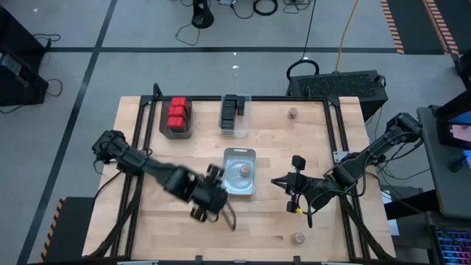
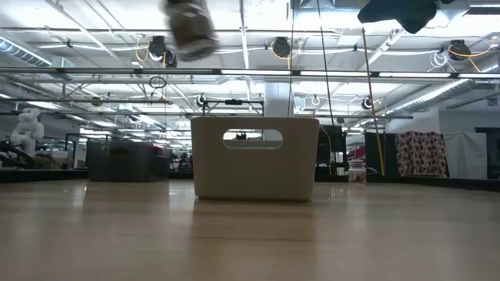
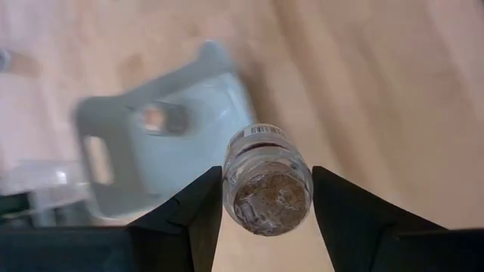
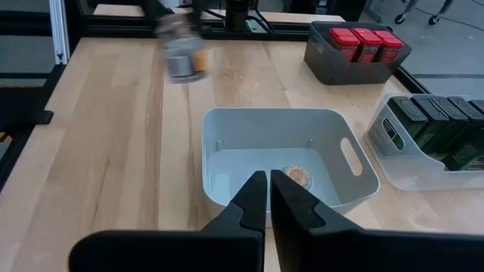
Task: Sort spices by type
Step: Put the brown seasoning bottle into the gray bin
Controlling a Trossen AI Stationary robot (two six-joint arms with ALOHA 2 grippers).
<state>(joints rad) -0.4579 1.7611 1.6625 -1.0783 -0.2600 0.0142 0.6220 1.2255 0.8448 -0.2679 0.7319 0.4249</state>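
Observation:
My left gripper (image 1: 215, 190) is shut on a small round spice jar (image 3: 266, 185) with brownish contents, held above the wood at the near left of the pale bin (image 1: 240, 171). The jar shows blurred high up in the low view (image 2: 190, 27) and in the right wrist view (image 4: 181, 57). One jar (image 4: 297, 176) stands on the bin's floor. Red boxes (image 1: 176, 115) fill a dark bin and black boxes (image 1: 234, 112) a clear bin at the far edge. My right gripper (image 4: 268, 198) hangs shut at the bin's right side. My left gripper pinches the jar's round side wall (image 3: 231, 177) between its two fingers (image 3: 198, 211), one on each side. The fingers slant steeply down from the table's left. The jar is lifted clear of the table, one round end turned toward the wrist camera.
Two loose jars stand on the table, one at the far right (image 1: 293, 112) and one at the near edge (image 1: 298, 238). Bare wood lies on the near and left sides of the pale bin (image 2: 255, 156).

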